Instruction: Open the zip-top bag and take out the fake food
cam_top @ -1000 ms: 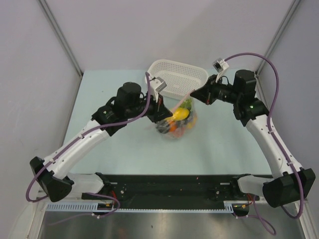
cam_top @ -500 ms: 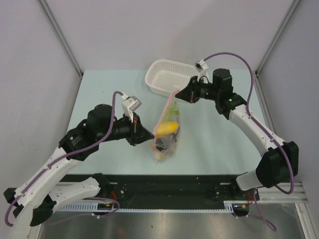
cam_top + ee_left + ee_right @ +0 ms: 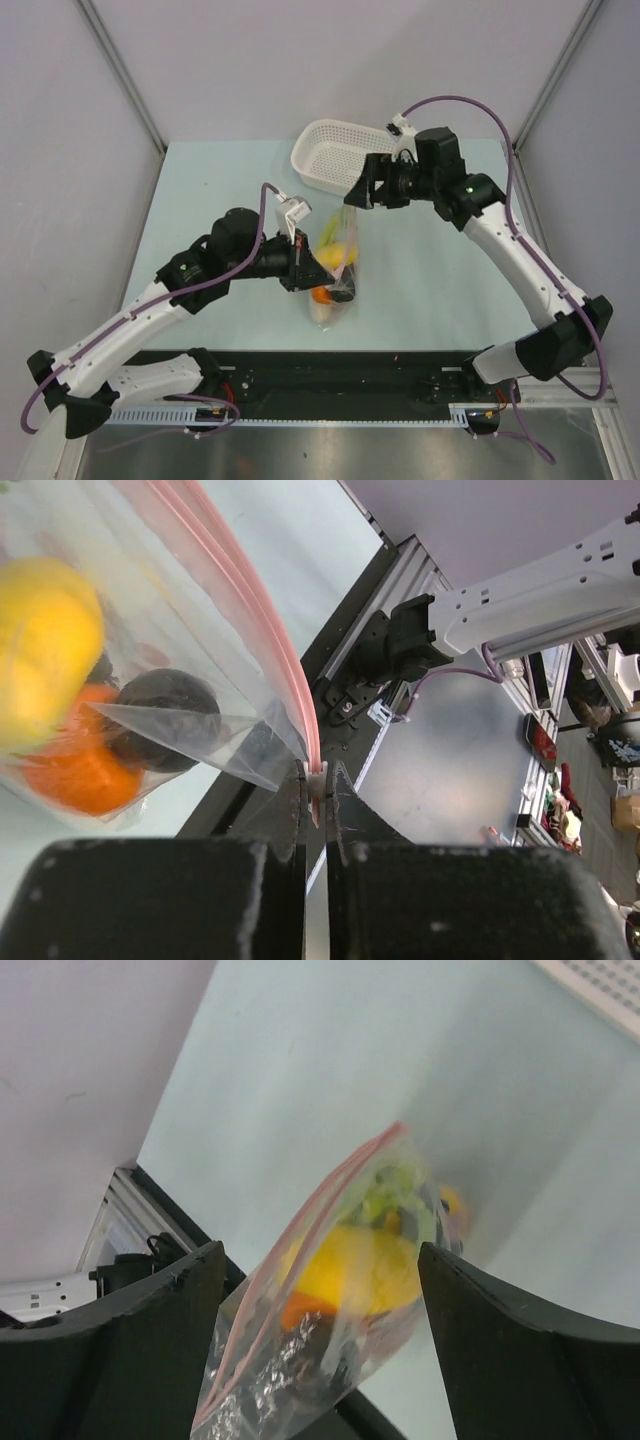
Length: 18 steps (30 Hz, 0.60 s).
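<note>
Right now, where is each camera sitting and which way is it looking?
Top external: high behind the robot, looking down at the table, white basket and zip-top bag; left arm and right arm show.
Left wrist: on the left arm, looking along the shut left gripper pinching the bag's pink zip strip.
Right wrist: on the right arm, looking down through the open right gripper at the bag.
All three share the bag and its yellow lemon.

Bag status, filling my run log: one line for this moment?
left gripper: shut on bag | right gripper: open | food: in bag

Robotics lab: grey panel walls (image 3: pixel 250 70), bolted mounting rail (image 3: pixel 330 385).
</note>
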Tool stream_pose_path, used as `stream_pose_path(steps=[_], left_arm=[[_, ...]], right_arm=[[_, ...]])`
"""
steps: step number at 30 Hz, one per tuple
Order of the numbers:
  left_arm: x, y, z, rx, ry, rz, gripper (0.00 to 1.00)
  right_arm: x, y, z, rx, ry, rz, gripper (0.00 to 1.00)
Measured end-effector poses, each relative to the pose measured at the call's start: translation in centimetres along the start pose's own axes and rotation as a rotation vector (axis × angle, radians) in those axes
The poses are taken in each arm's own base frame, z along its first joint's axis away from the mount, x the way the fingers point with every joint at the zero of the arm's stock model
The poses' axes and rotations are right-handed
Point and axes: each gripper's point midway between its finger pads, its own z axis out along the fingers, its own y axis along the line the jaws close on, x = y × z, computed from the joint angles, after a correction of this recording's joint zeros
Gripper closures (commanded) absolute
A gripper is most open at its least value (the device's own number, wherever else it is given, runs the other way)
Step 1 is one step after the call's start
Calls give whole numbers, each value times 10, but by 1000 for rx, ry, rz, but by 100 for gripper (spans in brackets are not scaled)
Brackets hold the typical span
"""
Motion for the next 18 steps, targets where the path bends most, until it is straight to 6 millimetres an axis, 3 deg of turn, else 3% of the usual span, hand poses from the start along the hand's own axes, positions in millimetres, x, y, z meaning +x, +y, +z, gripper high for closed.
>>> stream_pose_path(steps=[3,7,8,11,18], left_arm=[[-3,-2,2,10,-9,6,100],[-3,-1,3,12,-5,9,100],[-2,-1,4,11,-3,9,100],[-2,0,6,10,4,6,100],[-1,-1,7,15,10,5,100]], right_arm=[[5,1,-30,76,-6,42,28],[9,10,-61,101,-46,87,49],[11,11,-66,110,-52,102,49],[22,7,-71,135,-50,158,44],[40,-5,-59,173,-16,243,46]])
